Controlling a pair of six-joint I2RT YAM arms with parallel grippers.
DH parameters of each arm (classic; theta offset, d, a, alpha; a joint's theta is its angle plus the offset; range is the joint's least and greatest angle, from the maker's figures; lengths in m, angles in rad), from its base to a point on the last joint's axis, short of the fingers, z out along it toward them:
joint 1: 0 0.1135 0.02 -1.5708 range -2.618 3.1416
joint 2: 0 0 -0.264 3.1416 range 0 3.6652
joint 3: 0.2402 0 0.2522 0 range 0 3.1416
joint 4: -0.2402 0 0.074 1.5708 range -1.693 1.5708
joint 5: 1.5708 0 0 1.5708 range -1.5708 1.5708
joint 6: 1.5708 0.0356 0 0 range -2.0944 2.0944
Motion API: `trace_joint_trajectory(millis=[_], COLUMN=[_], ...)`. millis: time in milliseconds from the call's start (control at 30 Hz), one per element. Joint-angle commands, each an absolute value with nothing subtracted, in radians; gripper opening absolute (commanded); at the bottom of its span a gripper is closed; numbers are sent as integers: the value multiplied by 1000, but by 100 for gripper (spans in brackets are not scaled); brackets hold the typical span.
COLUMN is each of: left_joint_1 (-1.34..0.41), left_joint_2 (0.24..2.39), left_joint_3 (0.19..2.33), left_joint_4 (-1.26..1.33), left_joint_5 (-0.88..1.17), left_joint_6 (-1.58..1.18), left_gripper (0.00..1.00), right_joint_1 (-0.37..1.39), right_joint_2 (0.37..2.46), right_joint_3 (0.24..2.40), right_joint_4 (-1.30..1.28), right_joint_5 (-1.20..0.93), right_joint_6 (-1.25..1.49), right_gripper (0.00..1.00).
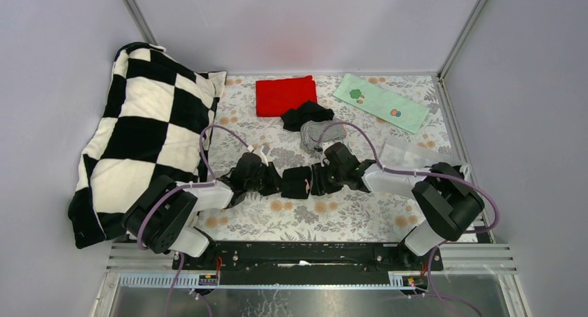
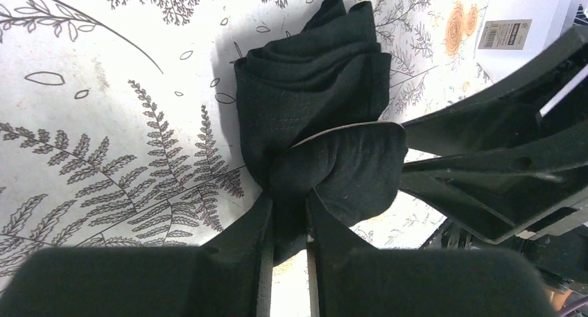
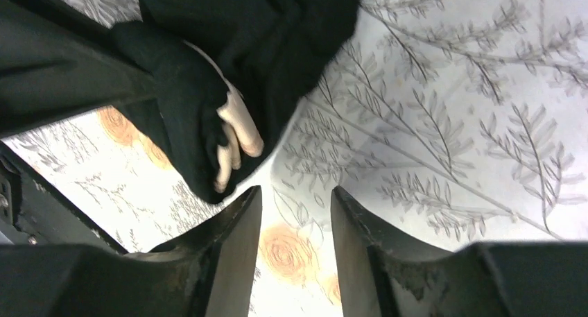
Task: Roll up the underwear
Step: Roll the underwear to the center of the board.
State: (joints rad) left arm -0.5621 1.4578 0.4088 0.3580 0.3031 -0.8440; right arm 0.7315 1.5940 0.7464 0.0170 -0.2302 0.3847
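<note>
The black underwear is soft matt cloth; the floral table cover looks smooth and matt.

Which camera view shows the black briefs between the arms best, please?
The left wrist view: the black briefs fill the frame, folds clear, pinched by the left end effector. The top view shows a small dark bundle; the right wrist view only one edge with a pale tag.

Centre blocked, 6 o'clock free

The left tool and right tool meet at the black brief in the middle, closing it off. A checkered pillow walls 9 to 10 o'clock. Red cloth, loose briefs and green cloth line 12 to 2. A clear box lies at 3. Bare surface lies open at 6.
</note>
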Motion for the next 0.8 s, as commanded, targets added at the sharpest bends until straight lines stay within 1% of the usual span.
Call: trace_joint_trajectory(millis=[0, 133, 267, 367, 467, 533, 633, 767], left_joint_1=[-561, -562, -562, -562, -561, -561, -561, -561], left_joint_2=[1480, 1459, 1452, 1446, 1434, 1428, 1424, 1410], left_joint_3=[414, 418, 431, 442, 442, 441, 439, 446], left_joint_4=[241, 216, 178, 141, 122, 118, 124, 117], left_joint_5=[259, 272, 305, 319, 333, 349, 369, 393], left_joint_6=[-797, -791, -770, -757, -752, -751, -761, -772], left_gripper=[8, 6, 5, 4, 3, 1, 0, 0], right_joint_1=[735, 736, 738, 757, 814, 851, 894, 934], right_joint_2=[1463, 1313, 1198, 1157, 1139, 1143, 1156, 1150], right_joint_3=[696, 591, 463, 418, 434, 464, 487, 444], right_joint_4=[-27, 170, 426, 543, 512, 443, 375, 385], right_joint_5=[-160, -163, -262, -340, -358, -340, -302, -309], right_joint_6=[326, 227, 54, -111, -309, -429, -557, -705], right_gripper=[51, 57, 57, 59, 62, 62, 62, 63])
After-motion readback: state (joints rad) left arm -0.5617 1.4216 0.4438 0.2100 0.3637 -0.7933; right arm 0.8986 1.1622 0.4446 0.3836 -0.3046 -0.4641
